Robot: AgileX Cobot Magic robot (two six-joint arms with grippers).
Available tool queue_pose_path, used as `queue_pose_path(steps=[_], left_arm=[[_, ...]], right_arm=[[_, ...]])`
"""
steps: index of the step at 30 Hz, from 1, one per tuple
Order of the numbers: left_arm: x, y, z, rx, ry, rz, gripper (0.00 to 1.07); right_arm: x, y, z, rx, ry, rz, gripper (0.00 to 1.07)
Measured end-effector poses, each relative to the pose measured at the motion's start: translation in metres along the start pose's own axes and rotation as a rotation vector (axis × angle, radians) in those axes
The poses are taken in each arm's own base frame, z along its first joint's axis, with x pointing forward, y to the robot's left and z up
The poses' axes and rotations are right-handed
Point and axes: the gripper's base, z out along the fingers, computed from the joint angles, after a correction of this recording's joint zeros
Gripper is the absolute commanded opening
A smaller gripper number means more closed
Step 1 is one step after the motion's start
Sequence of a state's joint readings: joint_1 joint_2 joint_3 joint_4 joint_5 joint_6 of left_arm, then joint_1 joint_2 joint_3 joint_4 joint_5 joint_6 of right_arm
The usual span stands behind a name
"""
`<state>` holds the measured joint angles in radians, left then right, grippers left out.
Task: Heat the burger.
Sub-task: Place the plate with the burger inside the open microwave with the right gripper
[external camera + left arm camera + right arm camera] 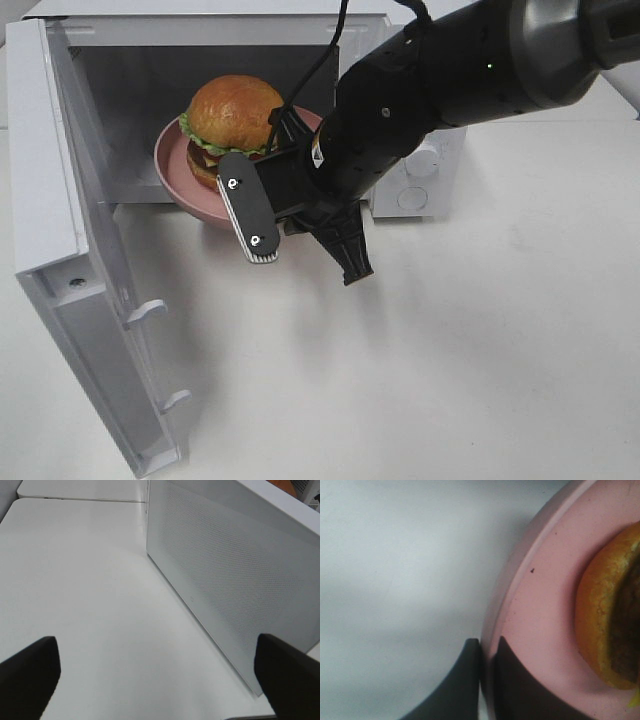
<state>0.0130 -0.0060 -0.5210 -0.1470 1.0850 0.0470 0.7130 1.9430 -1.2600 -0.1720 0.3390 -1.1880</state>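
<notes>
Burger point(232, 115) sits on the pink plate point(170, 165) half inside the open microwave point(200, 25), my right hand point(486, 649) pinching the plate's rim so I can push it in, my left hand point(157, 652) spread and idle.

- I am pinching the pink plate's point(545, 595) rim with my right gripper point(486, 645), one finger on each side.
- The burger point(602, 625) is sitting on that plate.
- A white surface point(395, 580) is showing beside it.
</notes>
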Motion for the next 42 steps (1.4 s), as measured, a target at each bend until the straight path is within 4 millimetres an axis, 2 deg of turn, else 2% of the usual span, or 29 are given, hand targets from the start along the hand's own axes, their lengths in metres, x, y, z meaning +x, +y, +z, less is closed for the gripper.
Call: queue_pose_path(steps=[13,18,24,26,42], left_arm=[[0.0,0.0,0.0,0.0,0.0,0.0,0.98],[0.0,0.0,0.0,0.0,0.0,0.0,0.98],[0.0,0.0,0.0,0.0,0.0,0.0,0.98],[0.0,0.0,0.0,0.0,0.0,0.0,0.98],[0.0,0.0,0.0,0.0,0.0,0.0,0.98]], right_arm=[[-0.005,-0.024,0.02,0.039,0.016,0.086,0.0],[-0.009,-0.039,0.038,0.056,0.017,0.146,0.0],[-0.011,-0.05,0.046,0.079,0.025,0.134,0.0],[-0.012,-0.06,0.052,0.096,0.038,0.125,0.0],[-0.012,-0.084,0.07,0.142,0.078,0.137,0.0]])
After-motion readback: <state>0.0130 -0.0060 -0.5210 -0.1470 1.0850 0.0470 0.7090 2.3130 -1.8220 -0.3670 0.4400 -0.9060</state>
